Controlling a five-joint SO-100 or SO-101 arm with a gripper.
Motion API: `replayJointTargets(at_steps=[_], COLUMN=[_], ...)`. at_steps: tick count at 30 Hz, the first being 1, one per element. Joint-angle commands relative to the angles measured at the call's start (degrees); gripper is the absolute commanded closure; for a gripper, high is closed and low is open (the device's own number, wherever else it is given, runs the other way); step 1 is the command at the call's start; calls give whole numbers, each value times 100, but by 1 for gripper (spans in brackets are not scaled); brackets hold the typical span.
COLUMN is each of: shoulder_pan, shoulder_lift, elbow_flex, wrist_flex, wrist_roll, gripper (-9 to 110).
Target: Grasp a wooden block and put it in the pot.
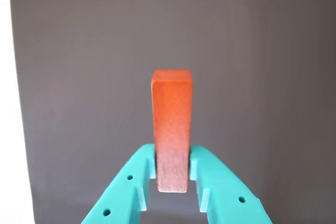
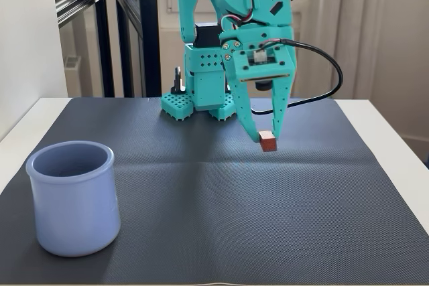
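The wooden block (image 1: pixel 171 129) is a narrow red-brown bar, held between the two teal fingers of my gripper (image 1: pixel 172 166) in the wrist view. In the fixed view the gripper (image 2: pixel 267 137) points down over the middle-right of the dark mat, with the block (image 2: pixel 268 142) at its fingertips, lifted above the mat. The lavender-blue pot (image 2: pixel 72 195) stands upright and empty at the front left of the mat, far to the left of the gripper.
A dark ribbed mat (image 2: pixel 214 199) covers a white table (image 2: pixel 392 132). The arm's teal base (image 2: pixel 201 92) stands at the mat's back edge, with a black cable (image 2: pixel 328 78) looping to the right. A window frame stands behind on the left.
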Motion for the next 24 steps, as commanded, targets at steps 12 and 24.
replayJointTargets(at_steps=[12,24], shoulder_pan=[1828,2892], shoulder_lift=[1143,853], elbow_flex=[-501,-668], wrist_flex=[-9,-79], wrist_roll=[-545,-1336], gripper=[97,97])
